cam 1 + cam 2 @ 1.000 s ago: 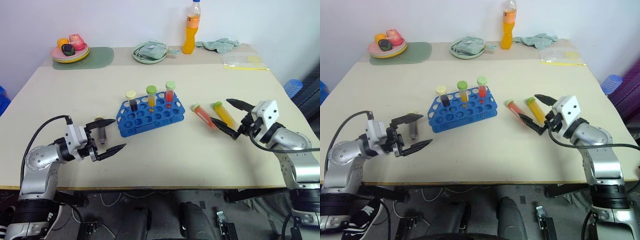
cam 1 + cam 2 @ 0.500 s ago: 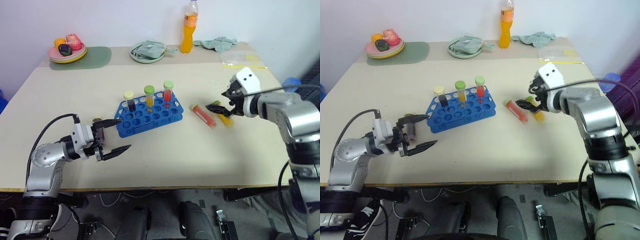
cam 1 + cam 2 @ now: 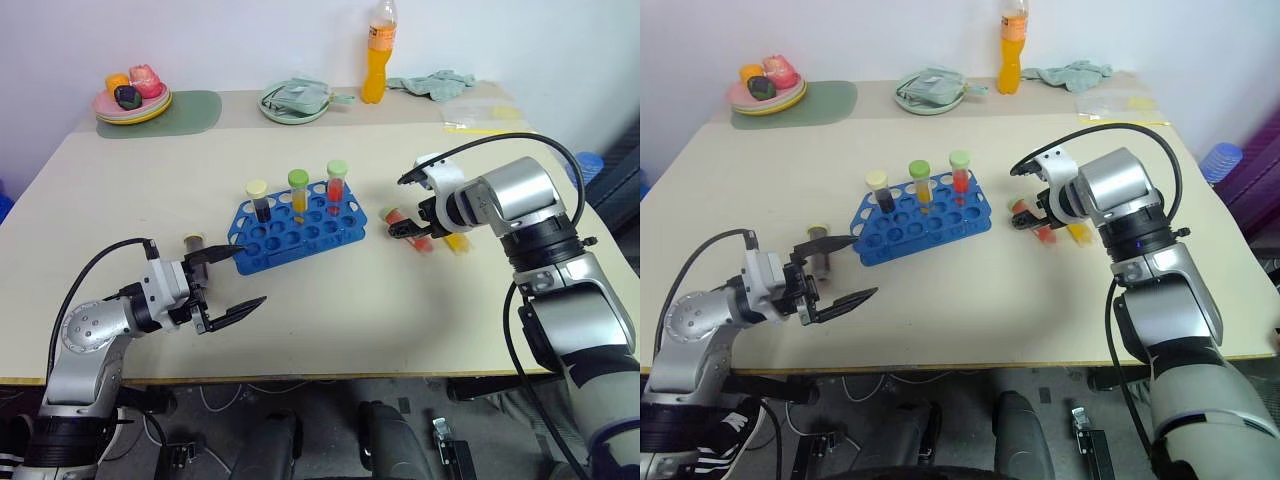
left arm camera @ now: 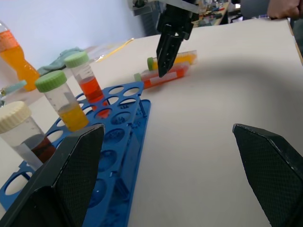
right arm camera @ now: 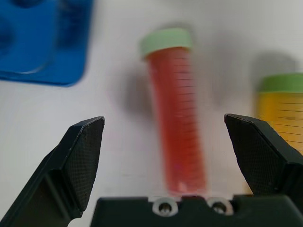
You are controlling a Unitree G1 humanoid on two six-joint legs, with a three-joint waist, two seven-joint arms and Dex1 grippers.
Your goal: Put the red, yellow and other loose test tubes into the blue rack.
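Observation:
The blue rack [image 3: 300, 232] stands mid-table with three capped tubes upright in its back row. Right of it the red tube [image 5: 175, 113] and the yellow tube [image 3: 456, 241] lie side by side on the table. My right gripper [image 3: 402, 207] points down over the red tube, open, one finger on each side of it and nothing gripped. A dark loose tube [image 3: 193, 244] lies left of the rack. Just in front of that tube my left gripper [image 3: 250, 274] is held level, open and empty, pointing toward the rack [image 4: 118, 156].
Along the far edge stand an orange drink bottle [image 3: 378, 55], a plate of fruit [image 3: 132, 100] on a green mat, a bowl with a cloth [image 3: 298, 101], a crumpled cloth [image 3: 440, 85] and a plastic bag [image 3: 480, 120].
My right arm has swung in from the right and tipped downward, so its open fingers now straddle the red tube. The left gripper has stayed about where it was.

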